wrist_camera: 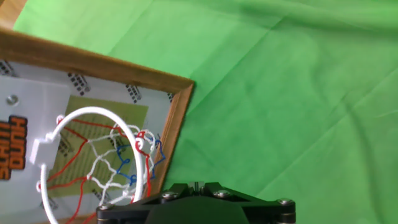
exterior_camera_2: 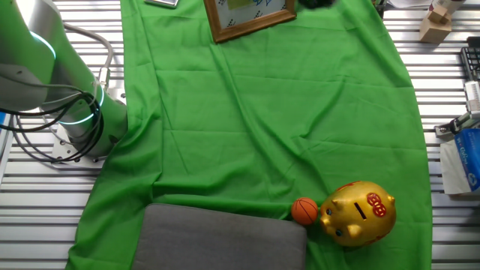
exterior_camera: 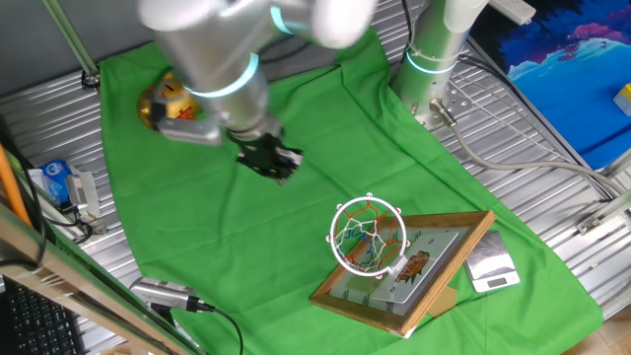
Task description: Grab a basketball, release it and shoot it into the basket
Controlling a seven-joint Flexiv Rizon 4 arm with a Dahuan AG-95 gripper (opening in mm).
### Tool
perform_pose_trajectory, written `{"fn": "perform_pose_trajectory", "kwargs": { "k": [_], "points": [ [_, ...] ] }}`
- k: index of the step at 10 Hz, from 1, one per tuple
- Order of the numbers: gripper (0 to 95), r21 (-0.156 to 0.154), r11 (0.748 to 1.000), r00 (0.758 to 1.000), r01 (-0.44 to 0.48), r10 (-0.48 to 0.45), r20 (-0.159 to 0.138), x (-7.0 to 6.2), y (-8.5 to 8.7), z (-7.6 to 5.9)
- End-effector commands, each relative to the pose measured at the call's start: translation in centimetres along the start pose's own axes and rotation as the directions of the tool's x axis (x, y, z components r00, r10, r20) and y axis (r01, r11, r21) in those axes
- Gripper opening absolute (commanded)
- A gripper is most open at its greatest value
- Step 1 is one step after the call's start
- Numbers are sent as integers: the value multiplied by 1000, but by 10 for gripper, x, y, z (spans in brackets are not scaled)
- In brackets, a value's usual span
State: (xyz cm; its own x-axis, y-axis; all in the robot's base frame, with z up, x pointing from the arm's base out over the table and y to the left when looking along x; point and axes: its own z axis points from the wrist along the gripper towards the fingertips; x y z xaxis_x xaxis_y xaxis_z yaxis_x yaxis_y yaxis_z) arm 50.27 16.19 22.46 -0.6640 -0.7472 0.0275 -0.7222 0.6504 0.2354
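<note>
The basketball (exterior_camera_2: 304, 211), tiny and orange with dark lines, lies on the green cloth (exterior_camera_2: 262, 127) and touches the gold piggy bank (exterior_camera_2: 358, 213). My arm hides it in the one fixed view. The basket (exterior_camera: 368, 237) has a white rim and a red, white and blue net. It is fixed to a wood-framed picture backboard (exterior_camera: 412, 278) lying tilted on the cloth. The hand view shows the rim (wrist_camera: 132, 135) at lower left. My gripper (exterior_camera: 270, 158) hangs above the cloth between the piggy bank and the basket, far from the ball and holding nothing. Its fingers are closed.
The piggy bank (exterior_camera: 163, 101) sits at the cloth's far left. A grey pad (exterior_camera_2: 217, 240) lies beside the ball. A silver scale (exterior_camera: 491, 264) sits by the backboard. The arm's base (exterior_camera: 434, 54) and cables stand at the back. A blue carton (exterior_camera: 57, 182) sits off the cloth.
</note>
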Motion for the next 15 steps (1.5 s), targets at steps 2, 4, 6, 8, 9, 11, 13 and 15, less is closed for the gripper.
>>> {"fn": "perform_pose_trajectory", "kwargs": {
  "k": [2,4,6,8,9,11,13,15],
  "points": [
    [0,-7,996,996,84,-84,-8,15,-50,-5],
    [0,-8,995,995,102,-102,-6,21,-63,-4],
    [0,-2,994,994,109,-109,-15,22,-63,-4],
    [0,7,994,993,111,-111,-26,22,-62,-3],
    [0,7,994,993,111,-110,-30,23,-60,0],
    [0,13,998,998,60,-59,-30,23,-60,0],
    [0,47,999,1000,-14,15,-21,23,-60,0],
    [0,61,996,998,-66,66,-6,23,-60,0]
  ]
}}
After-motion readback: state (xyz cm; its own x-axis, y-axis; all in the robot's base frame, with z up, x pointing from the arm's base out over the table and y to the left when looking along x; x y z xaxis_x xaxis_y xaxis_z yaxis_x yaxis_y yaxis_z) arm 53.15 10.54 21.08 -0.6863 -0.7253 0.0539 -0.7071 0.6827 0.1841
